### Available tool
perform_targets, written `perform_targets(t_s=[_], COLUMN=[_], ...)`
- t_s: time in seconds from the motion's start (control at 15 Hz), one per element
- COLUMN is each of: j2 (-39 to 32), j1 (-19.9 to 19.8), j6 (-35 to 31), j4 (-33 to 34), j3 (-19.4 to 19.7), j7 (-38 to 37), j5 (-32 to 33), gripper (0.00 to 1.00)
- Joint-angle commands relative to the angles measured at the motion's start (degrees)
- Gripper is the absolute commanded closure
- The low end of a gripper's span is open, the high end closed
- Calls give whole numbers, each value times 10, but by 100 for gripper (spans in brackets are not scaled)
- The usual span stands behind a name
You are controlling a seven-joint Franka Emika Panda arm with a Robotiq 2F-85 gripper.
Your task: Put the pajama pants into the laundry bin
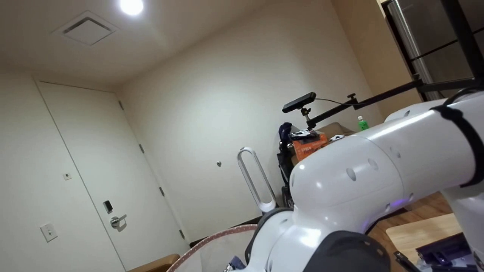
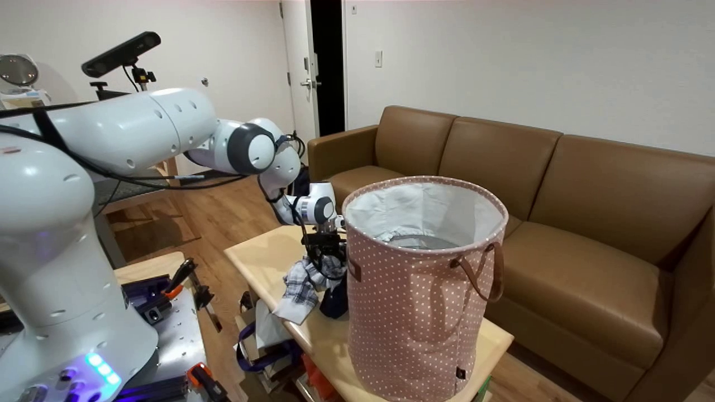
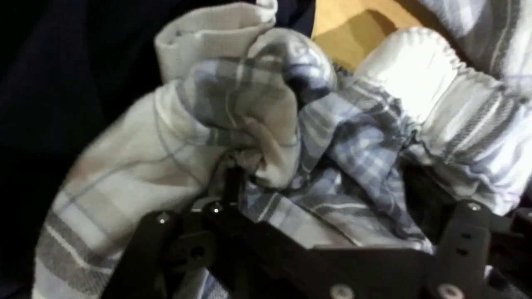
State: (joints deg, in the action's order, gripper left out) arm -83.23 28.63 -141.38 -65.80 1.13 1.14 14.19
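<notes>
The plaid pajama pants (image 2: 300,285), white, grey and blue, lie bunched on the wooden table beside the bin. They fill much of the wrist view (image 3: 257,99). My gripper (image 2: 327,251) points down into the pants, its fingertips partly buried in cloth. In the wrist view the fingers of the gripper (image 3: 326,182) stand wide apart, with plaid folds between them. The laundry bin (image 2: 408,312), pink with white dots and a white lining, stands upright and open right beside the gripper. Its inner wall also shows in an exterior view (image 1: 215,251). The bin's bottom is hidden.
A dark navy cloth (image 2: 335,301) lies against the pants and the bin; it also shows in the wrist view (image 3: 45,91). The bin stands on the wooden table (image 2: 262,259). A brown sofa (image 2: 503,167) stands behind. Bags and boxes (image 2: 268,340) are beside the table.
</notes>
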Motion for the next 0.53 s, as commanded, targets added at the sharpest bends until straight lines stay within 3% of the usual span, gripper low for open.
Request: perform_targets(t_s=[0.0, 0.47], j2=[-8, -12], j1=[-19, -32], j6=[-16, -22], j4=[6, 9], j3=[-17, -36], j7=[21, 45], j5=[10, 5], gripper=[32, 78])
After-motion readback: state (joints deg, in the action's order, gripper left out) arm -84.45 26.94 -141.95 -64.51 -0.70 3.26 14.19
